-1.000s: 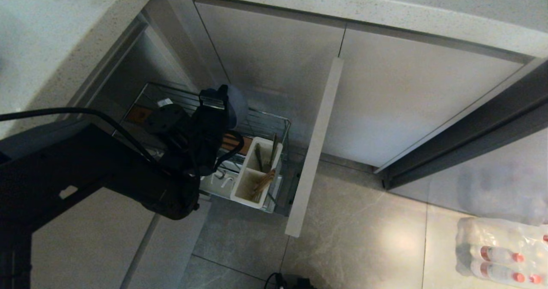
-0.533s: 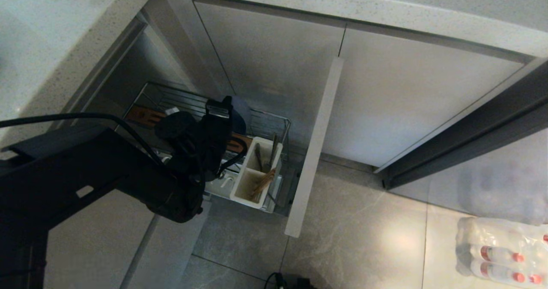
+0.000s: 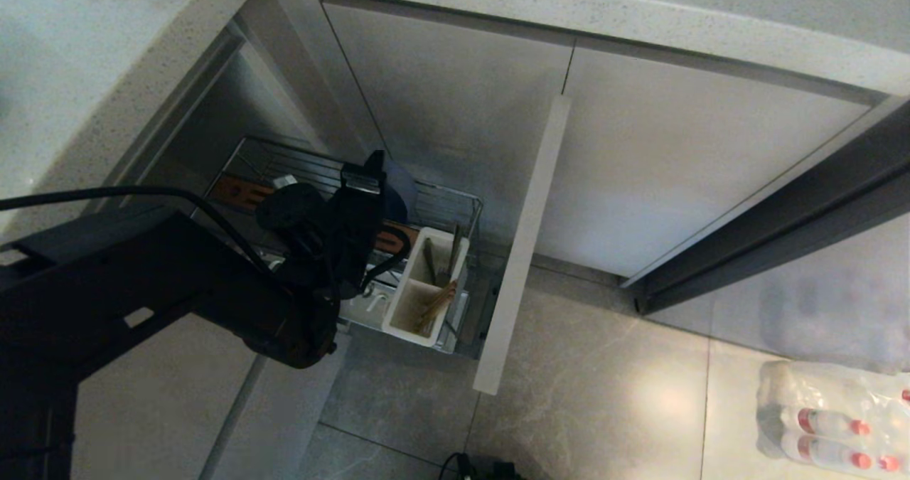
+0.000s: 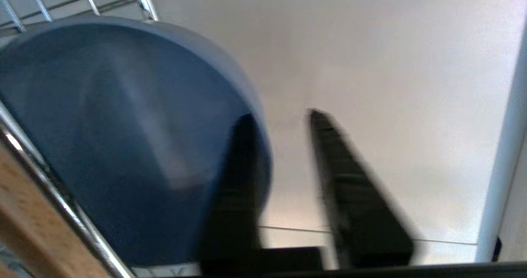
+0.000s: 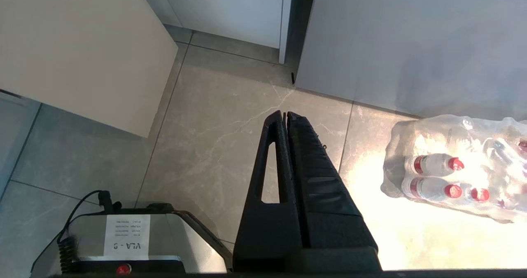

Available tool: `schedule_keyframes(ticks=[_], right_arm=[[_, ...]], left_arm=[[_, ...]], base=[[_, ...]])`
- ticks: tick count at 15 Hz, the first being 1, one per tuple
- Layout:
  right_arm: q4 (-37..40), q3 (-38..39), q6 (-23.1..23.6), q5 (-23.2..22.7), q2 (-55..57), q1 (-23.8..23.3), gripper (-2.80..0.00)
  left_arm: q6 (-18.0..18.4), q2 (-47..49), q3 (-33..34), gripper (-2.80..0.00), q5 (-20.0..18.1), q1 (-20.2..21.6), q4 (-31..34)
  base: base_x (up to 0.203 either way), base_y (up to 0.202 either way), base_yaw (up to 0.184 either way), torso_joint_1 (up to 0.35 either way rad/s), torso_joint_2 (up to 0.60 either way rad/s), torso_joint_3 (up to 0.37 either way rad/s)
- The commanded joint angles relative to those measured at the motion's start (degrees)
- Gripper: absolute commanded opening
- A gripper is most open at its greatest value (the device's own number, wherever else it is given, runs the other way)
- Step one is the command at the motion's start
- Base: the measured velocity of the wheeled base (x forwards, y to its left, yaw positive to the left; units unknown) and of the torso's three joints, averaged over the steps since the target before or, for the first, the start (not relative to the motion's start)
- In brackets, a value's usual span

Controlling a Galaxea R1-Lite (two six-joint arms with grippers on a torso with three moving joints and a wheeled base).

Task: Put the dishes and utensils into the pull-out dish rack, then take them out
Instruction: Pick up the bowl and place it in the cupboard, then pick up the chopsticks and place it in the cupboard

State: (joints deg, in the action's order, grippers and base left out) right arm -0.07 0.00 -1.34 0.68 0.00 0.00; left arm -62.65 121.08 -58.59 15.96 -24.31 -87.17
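The left claw [image 4: 284, 146] hangs over the pull-out dish rack [image 3: 455, 203] with its fingers [image 4: 350, 195] parted by a clear gap; one finger lies against the inner face of the dusty-blue dish [image 4: 123, 138] near its rim and the other stands free of it on the outer side, so the rim sits between them with no visible pinch. Whether that dish is the bowl or the plate cannot be told, since the arm covers most of it in the head view [image 3: 399, 190]. It stands on edge against the chrome wires, beside the brown wooden strip [image 4: 20, 212]. Just beside the claw, toward the beige front panel [image 3: 522, 252], the white utensil caddy [image 3: 421, 289] holds the chopsticks [image 3: 437, 304] and a slim dark utensil, probably the fork [image 3: 429, 258]. Well apart, the right claw [image 5: 286, 119] hangs over the floor [image 5: 214, 138], fingers pressed together, near wrapped bottles [image 5: 448, 171].
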Motion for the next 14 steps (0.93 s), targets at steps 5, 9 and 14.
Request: schedule_keyframes(ticks=[5, 9, 14], right_arm=[[0.0, 0.0, 0.0, 0.0, 0.0, 0.0, -2.8], [0.0, 0.0, 0.0, 0.0, 0.0, 0.0, -2.8], [0.0, 0.0, 0.0, 0.0, 0.1, 0.0, -2.8]], left_arm=[[-0.5, -3.0, 2.4, 0.0, 0.7, -0.4, -0.5], [-0.2, -7.7, 5.5, 0.0, 1.9, -1.3, -0.5], [1.6, -12.5, 10.2, 0.0, 3.0, -3.5, -0.5]], base=[[0.0, 0.0, 0.0, 0.0, 0.0, 0.0], [0.0, 0.0, 0.0, 0.0, 0.0, 0.0], [0.0, 0.0, 0.0, 0.0, 0.0, 0.0]])
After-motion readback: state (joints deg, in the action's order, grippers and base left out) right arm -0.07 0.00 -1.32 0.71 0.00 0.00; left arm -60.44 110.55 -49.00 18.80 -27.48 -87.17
